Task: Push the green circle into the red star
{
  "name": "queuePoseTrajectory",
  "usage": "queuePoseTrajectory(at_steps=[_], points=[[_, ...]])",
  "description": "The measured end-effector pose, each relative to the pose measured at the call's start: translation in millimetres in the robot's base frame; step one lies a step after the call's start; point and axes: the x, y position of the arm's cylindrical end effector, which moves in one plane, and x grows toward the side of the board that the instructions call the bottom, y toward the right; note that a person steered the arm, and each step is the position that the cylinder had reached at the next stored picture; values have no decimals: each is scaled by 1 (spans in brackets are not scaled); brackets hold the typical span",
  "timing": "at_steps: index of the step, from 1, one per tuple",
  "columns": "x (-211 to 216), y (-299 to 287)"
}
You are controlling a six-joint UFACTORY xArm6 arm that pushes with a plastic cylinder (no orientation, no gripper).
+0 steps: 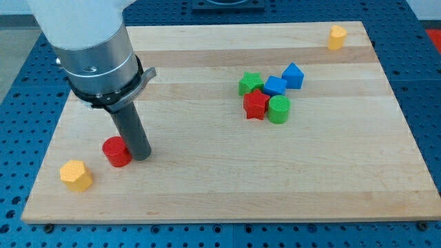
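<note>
One rod, my tip touching red cylinder (nothing gripped), far from green circle w/ red star.

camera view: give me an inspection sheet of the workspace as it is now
surface: wooden board, flat.
job's things: green circle touches red star on its right.
clutter: green star, two blue blocks, red cylinder, yellow block, second yellow block.
tool: my tip beside the red cylinder, far left of the cluster.
cables: nothing seen.
surroundings: blue perforated bench.
</note>
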Motion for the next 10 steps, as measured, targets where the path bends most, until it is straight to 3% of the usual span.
queuePoseTrajectory(at_steps=[5, 7, 10], points=[[-49, 275], [-86, 277], [-86, 223]])
